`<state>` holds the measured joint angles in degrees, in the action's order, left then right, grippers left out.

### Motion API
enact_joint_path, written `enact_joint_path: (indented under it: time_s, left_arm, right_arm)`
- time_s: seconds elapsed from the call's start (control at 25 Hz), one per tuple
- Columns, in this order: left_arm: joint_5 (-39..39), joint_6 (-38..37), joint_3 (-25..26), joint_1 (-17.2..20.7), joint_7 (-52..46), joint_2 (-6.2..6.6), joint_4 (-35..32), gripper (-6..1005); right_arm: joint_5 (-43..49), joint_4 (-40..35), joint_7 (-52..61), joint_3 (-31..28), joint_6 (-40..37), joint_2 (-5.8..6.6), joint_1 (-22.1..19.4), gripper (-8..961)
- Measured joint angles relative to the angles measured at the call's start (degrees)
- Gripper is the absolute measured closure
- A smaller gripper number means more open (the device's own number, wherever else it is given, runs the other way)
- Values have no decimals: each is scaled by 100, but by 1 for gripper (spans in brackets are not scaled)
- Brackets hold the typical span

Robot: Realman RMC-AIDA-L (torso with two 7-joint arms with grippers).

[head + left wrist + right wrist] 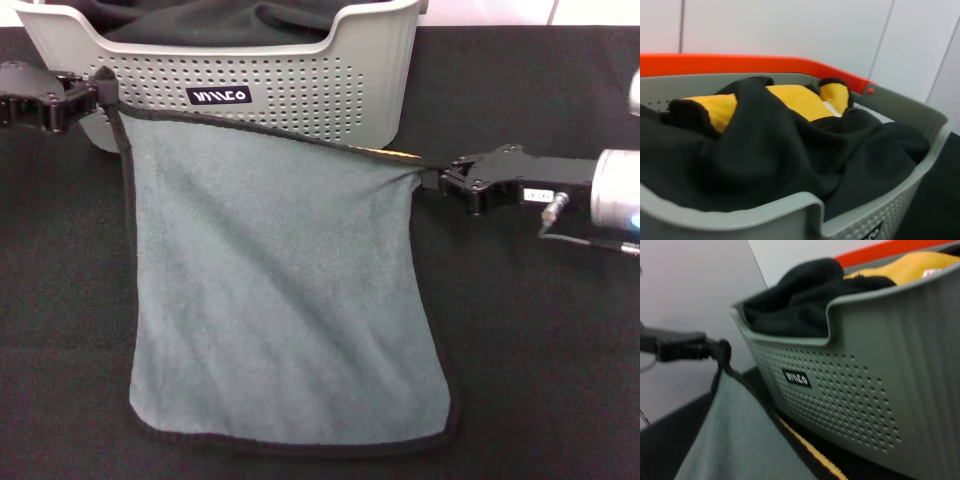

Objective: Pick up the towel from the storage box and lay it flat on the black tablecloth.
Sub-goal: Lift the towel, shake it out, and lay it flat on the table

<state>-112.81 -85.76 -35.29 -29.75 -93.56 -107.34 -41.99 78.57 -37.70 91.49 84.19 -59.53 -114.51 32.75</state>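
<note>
Towel [275,290] corners are being pinched at both ends: the left gripper [100,88] is clamped on the upper left corner, right up against the front of the storage box [300,85], and the right gripper [435,180] is clamped on the upper right corner, a little lower and out to the side of the box. Between those two pinches the top edge is running taut on a slant, with a sliver of yellow reverse showing near the right-hand grip. From there the grey-teal face is spreading down toward the robot, black edging all round, its lower part lying on the black tablecloth [540,350]. In the right wrist view the towel [740,435] is sloping away toward the left gripper [715,351], with the perforated box wall [850,390] and its black label just beside it. Inside the box, a dark cloth [775,155] is heaped up with yellow fabric [795,100] peeking through, and an orange edge [740,64] is showing behind the far rim.
</note>
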Motion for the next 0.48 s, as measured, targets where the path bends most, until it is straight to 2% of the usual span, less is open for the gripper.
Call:
enact_joint_path:
  time_s: [0.28,0.48]
  left_arm:
    - [-22,345,-3,55,-2,-31,85,971]
    - [-109,388,-6,63,13,-56,148,971]
  right_arm:
    - [398,-22,-25,30,416,-79,201,943]
    - [504,-23,-40,44,590,-88,284,941]
